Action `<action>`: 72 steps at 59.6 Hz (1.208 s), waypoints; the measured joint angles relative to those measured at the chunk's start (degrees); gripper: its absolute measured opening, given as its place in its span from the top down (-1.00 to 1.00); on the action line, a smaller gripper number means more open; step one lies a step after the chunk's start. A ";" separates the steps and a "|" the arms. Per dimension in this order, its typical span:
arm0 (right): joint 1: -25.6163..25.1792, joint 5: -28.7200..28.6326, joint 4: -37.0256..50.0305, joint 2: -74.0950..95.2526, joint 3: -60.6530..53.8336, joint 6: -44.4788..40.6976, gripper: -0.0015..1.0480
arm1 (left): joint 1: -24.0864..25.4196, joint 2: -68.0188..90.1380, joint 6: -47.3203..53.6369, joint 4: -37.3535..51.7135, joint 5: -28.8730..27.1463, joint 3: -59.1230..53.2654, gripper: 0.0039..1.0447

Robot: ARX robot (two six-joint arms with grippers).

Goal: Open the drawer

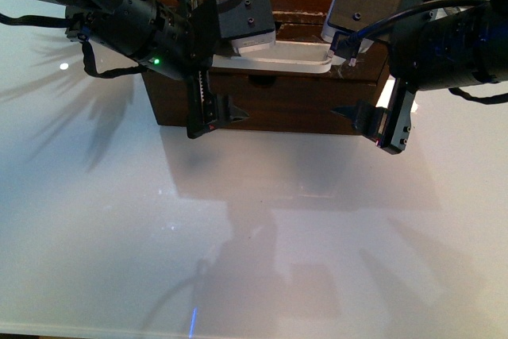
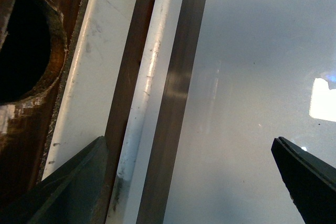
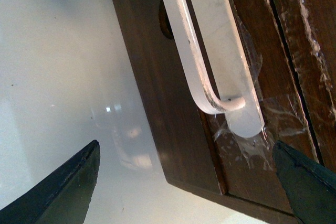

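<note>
Drawer (image 1: 298,59) partly behind both arms

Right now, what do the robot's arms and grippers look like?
Both arms are black. The left arm has a green light and black cable; the right arm a blue cable. The left gripper and right gripper have dark pointed fingers.

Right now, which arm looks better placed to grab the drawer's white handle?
Left, probably. Its wrist view shows the open left gripper straddling the white handle; the right gripper, also open, faces only the handle's end.
</note>
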 joint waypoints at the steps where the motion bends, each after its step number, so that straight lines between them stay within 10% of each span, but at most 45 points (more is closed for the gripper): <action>1: 0.15 -0.04 -0.13 0.26 0.26 -0.22 -0.83 | 0.00 0.00 0.04 -0.02 0.00 0.00 -0.84; 72: 3.65 -1.22 -4.79 7.85 8.26 -3.54 -0.83 | 0.11 0.02 2.25 -1.79 0.00 0.35 -0.84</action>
